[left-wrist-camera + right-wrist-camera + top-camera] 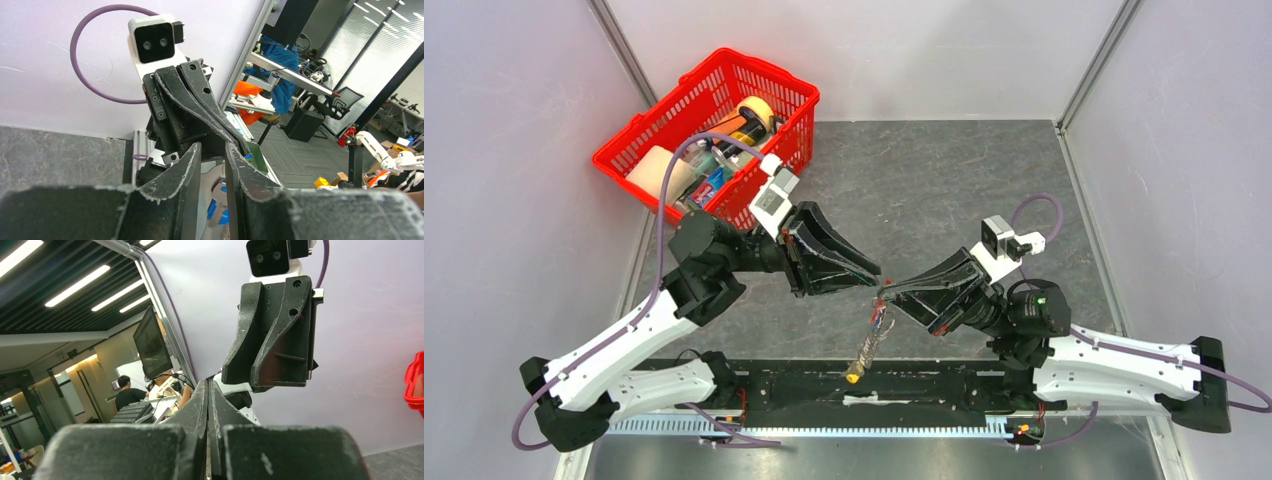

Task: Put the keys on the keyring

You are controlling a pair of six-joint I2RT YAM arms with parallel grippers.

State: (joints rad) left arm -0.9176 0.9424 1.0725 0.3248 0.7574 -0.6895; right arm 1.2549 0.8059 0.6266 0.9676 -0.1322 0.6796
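Grippers meet almost tip to tip above the middle of the table (964, 180), well clear of the red basket (639, 140) at the far left corner. We see the right gripper (888, 292) with its fingers (200, 405) pressed flat together, no gap between them in the wrist view. The keyring (879, 322) hangs from just under those tips, red at the top, its metal pieces trailing down toward the black rail (944, 382) at the near edge. The hold itself is hidden, but the keyring dangles from that point. The left gripper (874, 279) points at the right one, its fingers (186, 170) a narrow gap apart. A blue patch (218, 209) shows through that gap, blurred. We cannot tell whether it is the key, or whether the left fingers pinch anything.
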